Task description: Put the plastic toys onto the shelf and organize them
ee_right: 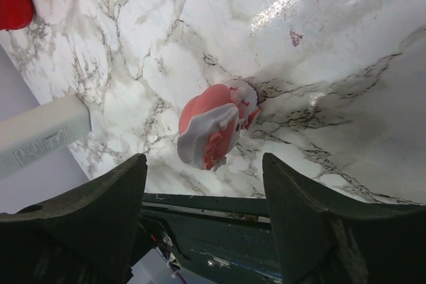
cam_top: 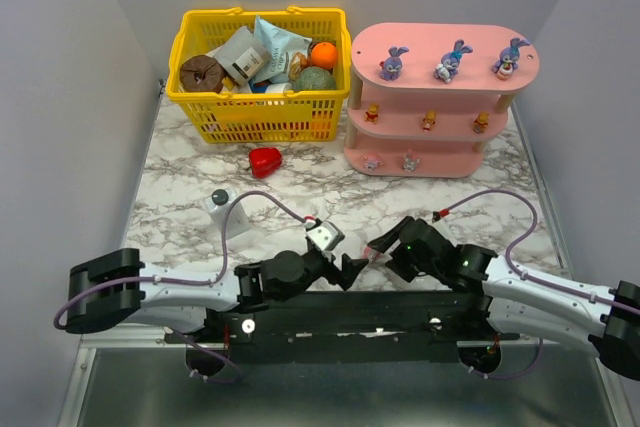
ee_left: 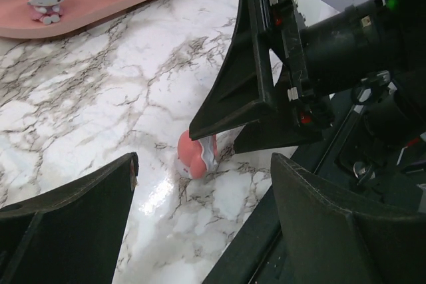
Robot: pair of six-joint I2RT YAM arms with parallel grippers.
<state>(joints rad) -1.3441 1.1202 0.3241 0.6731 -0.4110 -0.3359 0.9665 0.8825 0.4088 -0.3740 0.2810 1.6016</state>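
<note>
1. The grey-veined white marble table (cam_top: 470,197) carries everything, and my two bases sit at its near edge.
2. At the far right stands the pink three-tier shelf with rounded boards (cam_top: 420,42). Beside it on the left is the yellow plastic basket (cam_top: 260,99), which is no part of this job.
3. My left gripper (cam_top: 352,269) and my right gripper (cam_top: 377,248) meet nose to nose, low over the near strip of marble and well apart from the shelf. Both have their fingers spread wide and hold nothing.
4. The shelf looks nearly filled. Three purple-blue bunny figurines (cam_top: 449,60) are on the top board and three small orange figurines (cam_top: 429,121) on the middle. Only two pink-white figurines (cam_top: 408,161) are on the bottom, and its right end is bare.
5. The last pink-and-white plastic figurine (ee_right: 213,128) lies tipped on its side on the marble, framed by my right fingers. One right finger hangs over it in the left wrist view, and I cannot tell whether it touches.
6. I judge the step in hand to be picking up this ninth toy. Next I should settle my right jaws astride its body and close gently. Then I lift it, carry it in low under the middle board and stand it upright at that bare end.
</note>
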